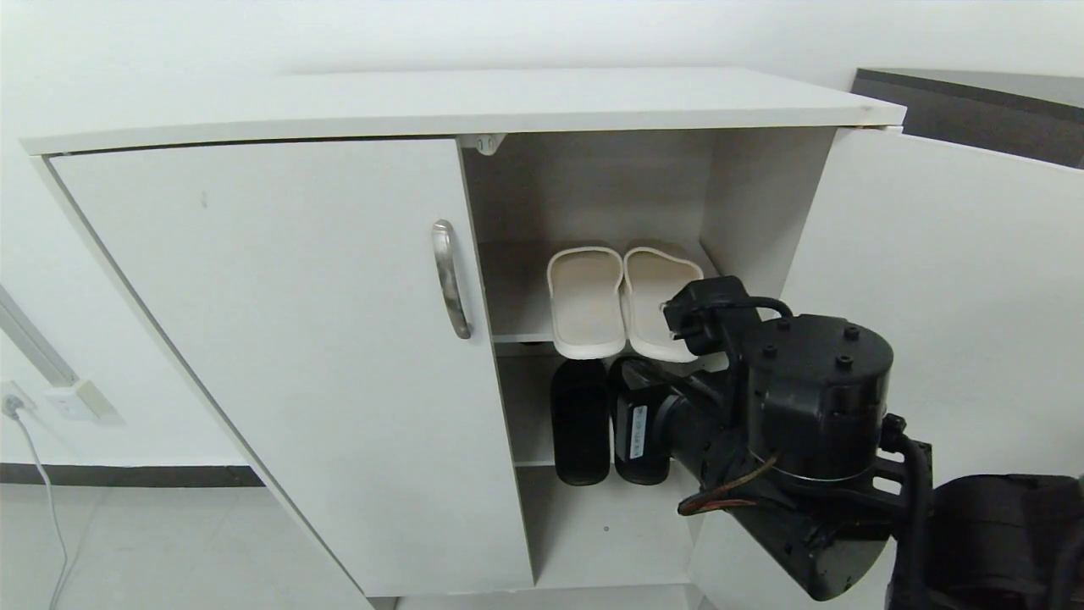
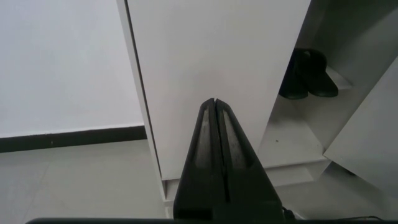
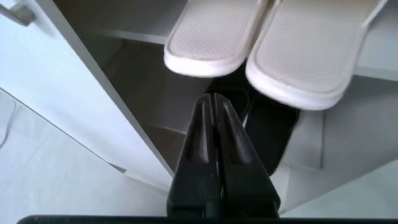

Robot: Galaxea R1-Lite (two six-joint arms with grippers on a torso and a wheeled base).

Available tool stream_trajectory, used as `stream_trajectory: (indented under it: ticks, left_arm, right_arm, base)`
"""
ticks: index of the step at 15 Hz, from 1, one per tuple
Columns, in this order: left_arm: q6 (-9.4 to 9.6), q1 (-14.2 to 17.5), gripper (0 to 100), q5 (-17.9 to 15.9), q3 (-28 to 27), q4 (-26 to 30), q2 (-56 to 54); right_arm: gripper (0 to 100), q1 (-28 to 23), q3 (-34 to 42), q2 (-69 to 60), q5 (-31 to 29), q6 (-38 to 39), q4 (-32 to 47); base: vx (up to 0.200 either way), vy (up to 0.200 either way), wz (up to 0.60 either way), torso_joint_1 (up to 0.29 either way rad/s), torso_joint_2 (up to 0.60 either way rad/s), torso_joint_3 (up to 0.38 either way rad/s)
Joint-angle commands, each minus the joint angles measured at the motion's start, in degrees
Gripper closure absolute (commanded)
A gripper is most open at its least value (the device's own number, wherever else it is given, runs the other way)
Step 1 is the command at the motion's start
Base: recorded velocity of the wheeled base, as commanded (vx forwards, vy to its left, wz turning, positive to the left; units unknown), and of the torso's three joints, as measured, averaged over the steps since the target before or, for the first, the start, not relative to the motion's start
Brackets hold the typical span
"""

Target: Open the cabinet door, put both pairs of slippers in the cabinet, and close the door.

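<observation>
Head view: the white slippers [image 1: 622, 301] lie side by side on the upper shelf [image 1: 512, 288] of the cabinet [image 1: 474, 102], and the black slippers [image 1: 581, 424] sit on the shelf just below, both pairs at the right of the opening. With both pairs inside, the step in hand looks to be shutting the right door [image 1: 948, 280], which stands swung out to the near right; the left door [image 1: 279, 339] with its metal handle [image 1: 450, 280] is shut. The right gripper [image 3: 214, 99] hangs just in front of the black slippers, under the pale soles, fingers pressed together and holding nothing. It should probably back straight out toward the near side, without brushing either pair, then get behind the door's outer face and sweep it leftward in the door's arc. Both pairs' near ends seem to overhang their shelf edges, so the door may catch them; close gently. The left gripper [image 2: 214, 102], fingers likewise together and empty, sits low before the left door, well apart.
</observation>
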Motion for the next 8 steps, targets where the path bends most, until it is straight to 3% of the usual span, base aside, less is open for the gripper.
stream_trajectory:
  ticks: [1,7,8]
  left_arm:
    - [-0.02,0.0,100,0.0,0.0,0.0,0.1]
    - [-0.02,0.0,100,0.0,0.0,0.0,0.1]
    - [-0.02,0.0,100,0.0,0.0,0.0,0.1]
  right_arm:
    - [100,-0.1,0.9,2.6,0.1,-0.3,-1.4]
    - [100,0.3,0.5,2.2,-0.2,-0.8,-1.5]
    - [100,0.4,0.6,2.2,-0.3,-1.0,-1.5]
  base:
    - [0.000,0.000,0.00,0.000,0.00,0.000]
    - [0.000,0.000,0.00,0.000,0.00,0.000]
    - [-0.200,0.000,0.00,0.007,0.01,-0.007]
